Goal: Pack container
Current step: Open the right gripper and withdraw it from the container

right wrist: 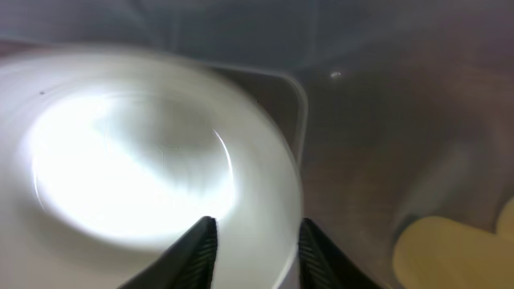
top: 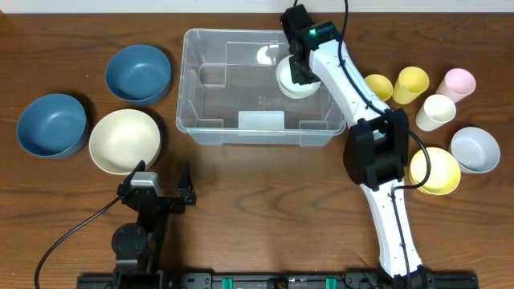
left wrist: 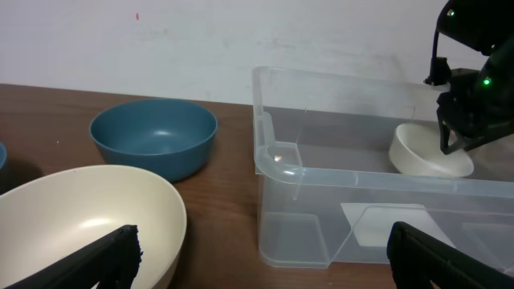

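Cream bowl [top: 124,141] near clear container [top: 186,80]

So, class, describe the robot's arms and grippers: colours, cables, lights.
The right arm has white links, black joints, a green light near the wrist and black cables. The left arm is black, with a black cable. The left gripper and right gripper have black fingers.

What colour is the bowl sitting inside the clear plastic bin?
The bowl is white; the left wrist view shows it best.
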Robot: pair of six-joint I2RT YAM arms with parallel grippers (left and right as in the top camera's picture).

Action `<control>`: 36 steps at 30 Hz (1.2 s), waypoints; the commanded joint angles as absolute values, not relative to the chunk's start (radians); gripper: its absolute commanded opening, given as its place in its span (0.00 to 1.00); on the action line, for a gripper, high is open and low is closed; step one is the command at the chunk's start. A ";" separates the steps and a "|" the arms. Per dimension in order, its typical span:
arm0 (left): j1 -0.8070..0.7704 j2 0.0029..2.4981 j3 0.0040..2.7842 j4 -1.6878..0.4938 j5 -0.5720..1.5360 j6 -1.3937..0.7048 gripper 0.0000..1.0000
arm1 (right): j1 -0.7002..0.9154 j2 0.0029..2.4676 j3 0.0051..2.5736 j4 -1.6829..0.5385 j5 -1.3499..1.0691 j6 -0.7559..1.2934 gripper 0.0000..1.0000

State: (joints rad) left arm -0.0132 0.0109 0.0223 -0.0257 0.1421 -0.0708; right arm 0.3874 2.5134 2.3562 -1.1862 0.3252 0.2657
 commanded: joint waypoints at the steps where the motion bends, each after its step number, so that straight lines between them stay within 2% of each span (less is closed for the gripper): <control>1: -0.007 0.005 0.004 -0.059 0.149 -0.057 0.98 | 0.381 2.526 2.379 -1.196 0.352 0.253 0.38; 10: -0.008 0.005 0.004 -0.059 0.149 -0.058 0.98 | 0.408 2.525 2.562 -1.311 0.272 0.237 0.38; 18: -0.007 0.005 0.004 -0.059 0.149 -0.057 0.98 | 0.417 2.524 2.931 -1.612 0.008 0.315 0.45; 21: -0.007 0.005 0.004 -0.059 0.149 -0.058 0.98 | 0.385 2.522 3.070 -1.699 -0.033 0.305 0.56; 22: -0.007 0.005 0.004 -0.059 0.149 -0.057 0.98 | 0.372 2.500 3.075 -1.699 -0.067 0.292 0.70; 30: -0.007 0.005 0.004 -0.059 0.149 -0.057 0.98 | 0.247 2.259 2.977 -1.699 -0.123 0.343 0.72; 36: -0.007 0.005 0.004 -0.059 0.149 -0.057 0.98 | 0.153 1.928 2.564 -1.699 0.054 0.363 0.73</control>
